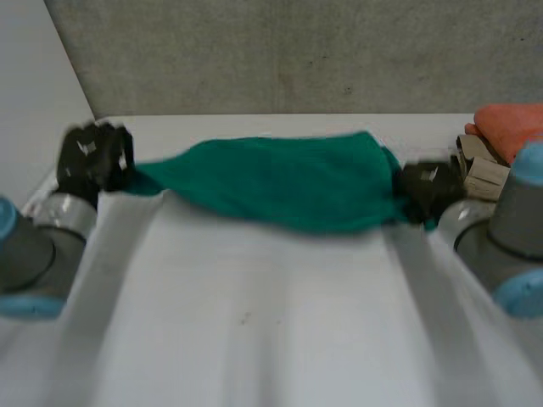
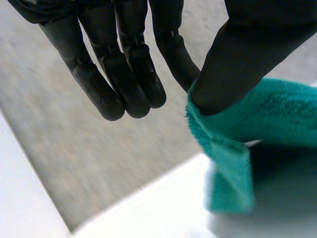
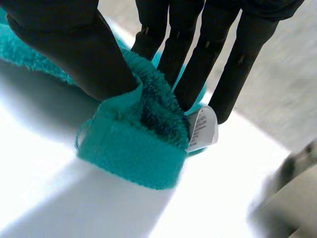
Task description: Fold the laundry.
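**Well, a green towel [image 1: 288, 182] hung stretched between my two hands**

Across the upper middle of the head view the towel spanned from my left hand [image 1: 93, 161] at the frame's left to my right hand [image 1: 428, 191] at its right, above the white table [image 1: 254, 322]. Its lower edge sagged towards the centre. I could not tell whether the middle touched the tabletop.

Seen from my left wrist, my thumb [image 2: 242, 59] pressed one corner of the towel against the nearest finger. The other fingers [image 2: 124, 74] hung straight and close together beside it, touching no cloth. A flap of the corner folded down under the thumb.

Seen from my right wrist, my right hand's thumb bore down on a bunched end of the towel, with straight fingers behind it, so the cloth was pinched between them. A white label [image 3: 202, 129] stuck out of the towel at those fingertips.

At the head view's upper right an orange cloth [image 1: 509, 127] lay near some tan blocks [image 1: 479, 170], just beside my right hand.
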